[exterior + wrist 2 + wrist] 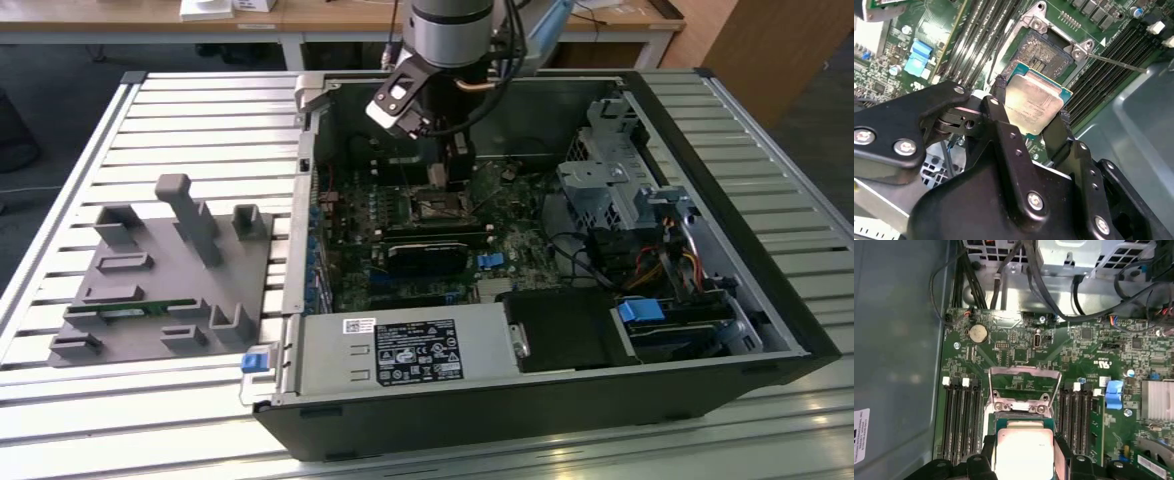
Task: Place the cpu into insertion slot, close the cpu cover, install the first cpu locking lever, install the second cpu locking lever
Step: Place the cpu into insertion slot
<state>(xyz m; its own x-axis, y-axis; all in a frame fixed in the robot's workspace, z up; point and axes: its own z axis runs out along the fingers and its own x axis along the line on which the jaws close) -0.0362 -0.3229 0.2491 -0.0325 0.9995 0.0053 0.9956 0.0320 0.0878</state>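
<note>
Silvery-beige metal shows between two black fingers (1056,137): your gripper (1032,101) is clamped on the cpu (1036,95), with one finger on each of two opposite edges. The chip is held with its metal top toward the camera, and its green border is visible along the far edge.

The slot (1046,50) lies just beyond the chip in the second wrist view. Its dark centre is uncovered, so the cpu is not seated in it. The chip hangs over the near part of the slot, and you cannot tell from these views how high above it. In the first wrist view the cover (1024,371), a thin silvery frame, stands raised and open at the far side of the slot. A thin metal rod (1119,63) sticks out sideways from one corner of the slot's frame, over the long black memory sockets (1094,87).

In the exterior view you see the arm (451,30) reaching down into the open computer case (534,420), with the gripper low over the green board (350,225). The case lies on a slatted metal table (200,120). A grey plastic fixture (160,270) rests on that table at the exterior view's left, beside the case.
</note>
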